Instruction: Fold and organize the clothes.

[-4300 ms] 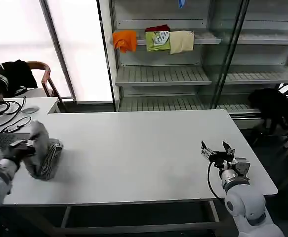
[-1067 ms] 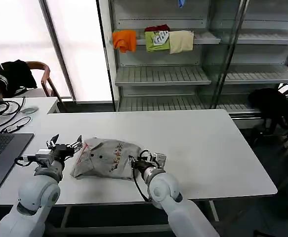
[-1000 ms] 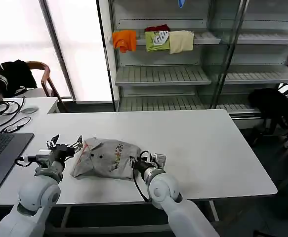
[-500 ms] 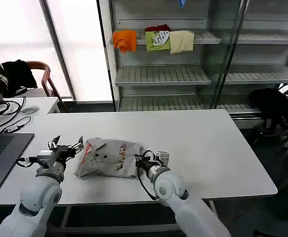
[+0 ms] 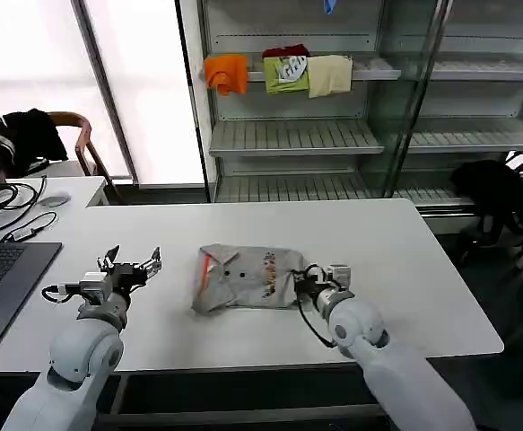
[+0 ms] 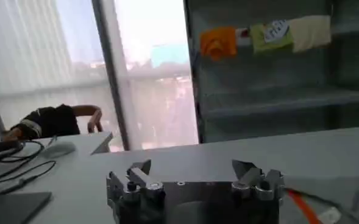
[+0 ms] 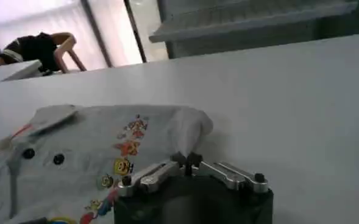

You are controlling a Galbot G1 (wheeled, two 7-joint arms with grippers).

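The light grey T-shirt (image 5: 246, 277) lay flat, folded into a rough rectangle near the middle of the white counter (image 5: 422, 269), its red neck accent turned toward the robot's left and its small multicoloured print facing up. The right pincer (image 5: 308, 281) sat low on the counter at the shirt's right edge, touching the fabric; in the right wrist view its fingertips (image 7: 189, 159) met at a single point with cloth pinched between them, so it was clamped on the T-shirt (image 7: 106, 152). The left pincer (image 5: 132, 263) rested over the counter well apart from the shirt, on its left side, with its two fingers spread wide and nothing between them; the left wrist view showed the same splayed fingers (image 6: 139, 170) and a corner of the shirt with its red trim (image 6: 325, 204) off to one side. A laptop (image 5: 5, 269) lay at the counter's left edge. On the shelving behind, orange, green and cream folded garments (image 5: 279, 74) sat in a row on an upper shelf.
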